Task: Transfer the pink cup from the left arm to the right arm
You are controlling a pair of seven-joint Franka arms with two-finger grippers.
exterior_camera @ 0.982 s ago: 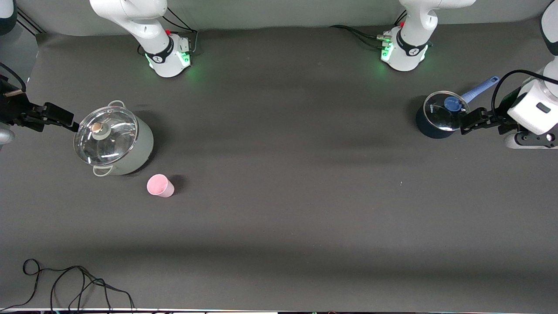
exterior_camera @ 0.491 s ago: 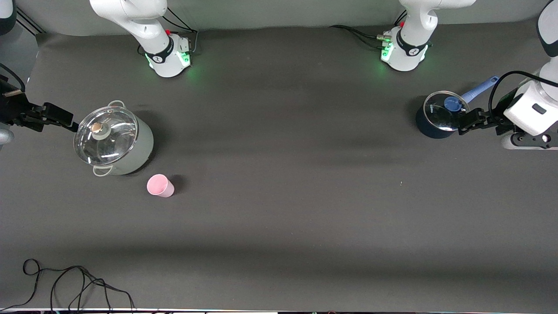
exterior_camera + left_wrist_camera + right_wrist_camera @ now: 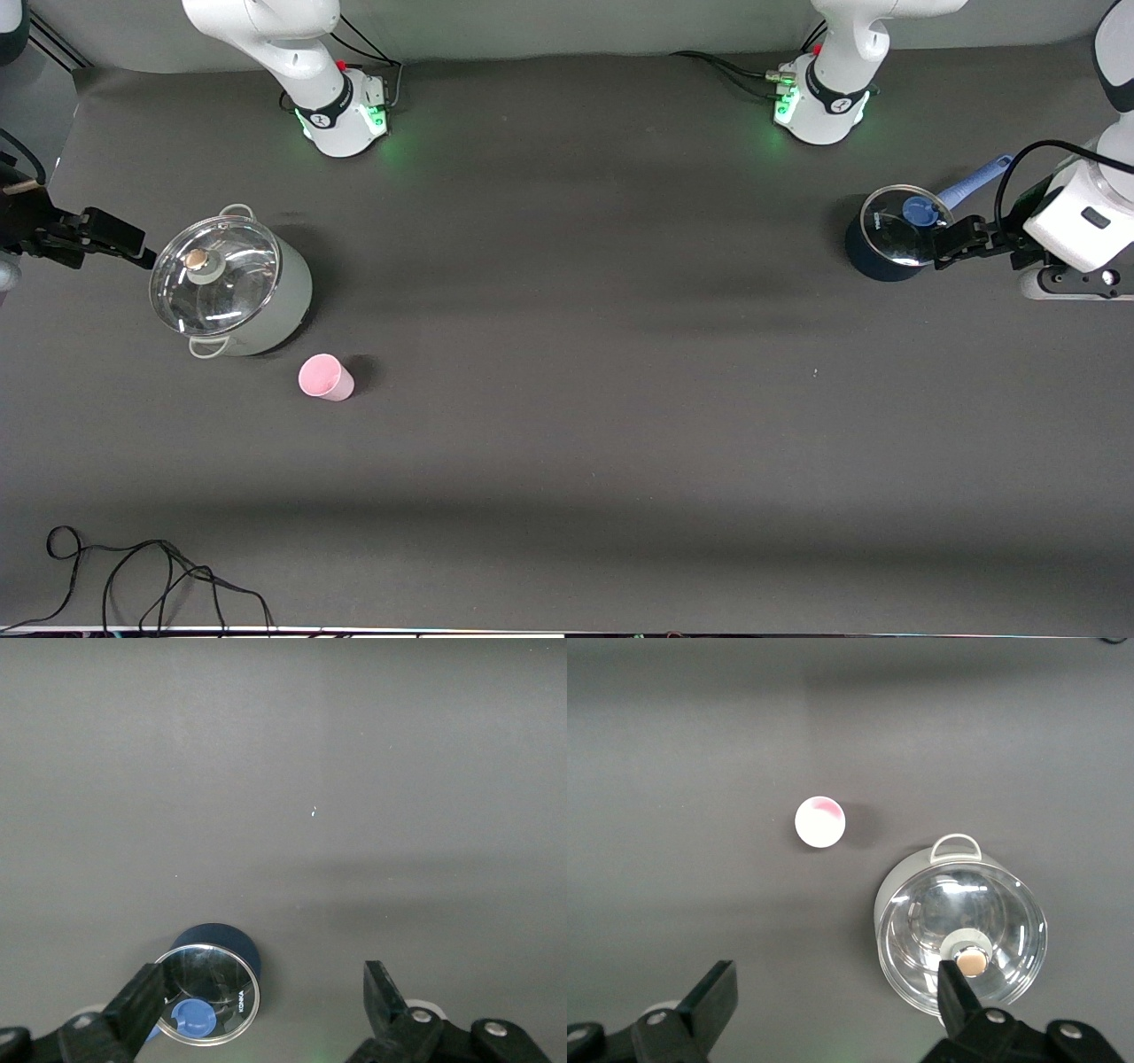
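The pink cup (image 3: pixel 325 377) stands upright on the dark table, just nearer the front camera than the pale green lidded pot (image 3: pixel 232 285), toward the right arm's end. It also shows in the right wrist view (image 3: pixel 819 821), held by nothing. My right gripper (image 3: pixel 133 244) hangs open and empty beside the pot, at the right arm's end; its jaws (image 3: pixel 835 988) stand wide apart. My left gripper (image 3: pixel 952 244) is open and empty beside the dark blue lidded saucepan (image 3: pixel 893 235), far from the cup; its jaws (image 3: pixel 261 988) stand wide apart.
The pot (image 3: pixel 961 939) has a glass lid with a knob. The saucepan (image 3: pixel 210 988) has a glass lid, a blue knob and a blue handle (image 3: pixel 974 182). A black cable (image 3: pixel 133 576) lies at the table's near edge, toward the right arm's end.
Both grippers have shifted slightly, the right one a little away from the pot. The cup and both pots have not moved.
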